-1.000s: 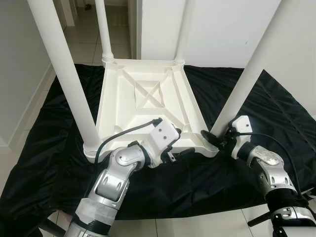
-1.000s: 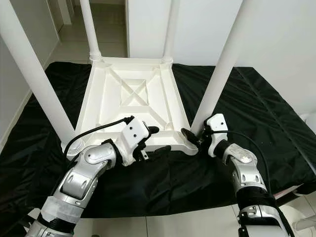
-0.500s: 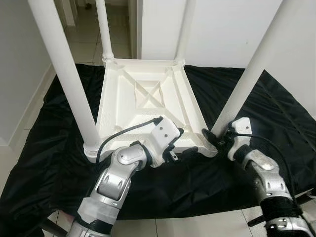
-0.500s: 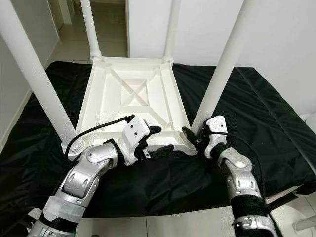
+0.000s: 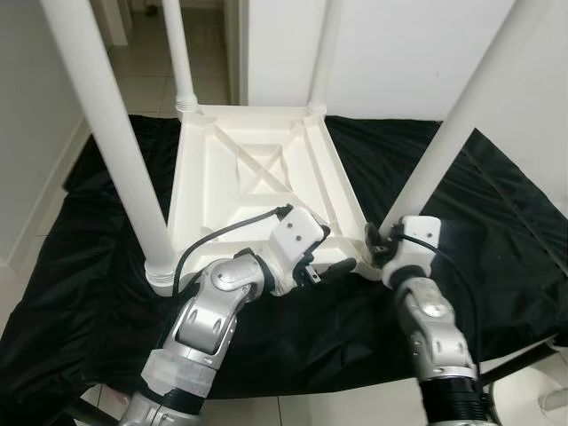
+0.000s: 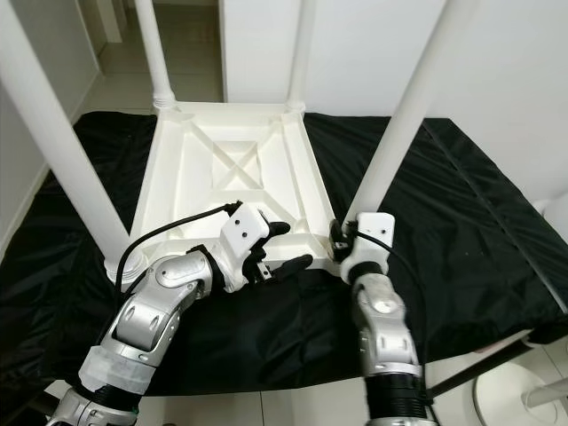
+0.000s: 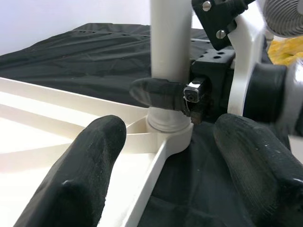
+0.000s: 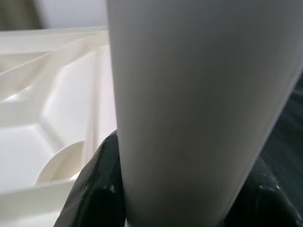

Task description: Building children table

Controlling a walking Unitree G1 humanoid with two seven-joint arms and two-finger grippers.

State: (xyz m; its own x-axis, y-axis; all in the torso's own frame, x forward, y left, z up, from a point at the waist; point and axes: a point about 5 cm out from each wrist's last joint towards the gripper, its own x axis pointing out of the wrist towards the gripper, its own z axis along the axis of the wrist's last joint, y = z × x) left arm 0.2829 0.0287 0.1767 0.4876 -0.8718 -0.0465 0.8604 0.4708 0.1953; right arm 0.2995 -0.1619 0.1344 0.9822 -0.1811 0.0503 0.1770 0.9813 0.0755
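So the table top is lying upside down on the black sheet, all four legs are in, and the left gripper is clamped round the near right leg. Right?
Not quite: it is the right gripper that is clamped round the near right leg, low at its base; the left wrist view shows this. The left gripper is open at the table top's near edge. The table top is upside down on the black sheet, four legs in.

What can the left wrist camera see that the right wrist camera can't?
Left wrist camera: the right hand gripping the table leg low down, the black cloth spread behind, and the left hand's own open fingers.

Right wrist camera: that leg up close, with more of the tabletop's ribbed underside.

Both: the leg and the upside-down tabletop.
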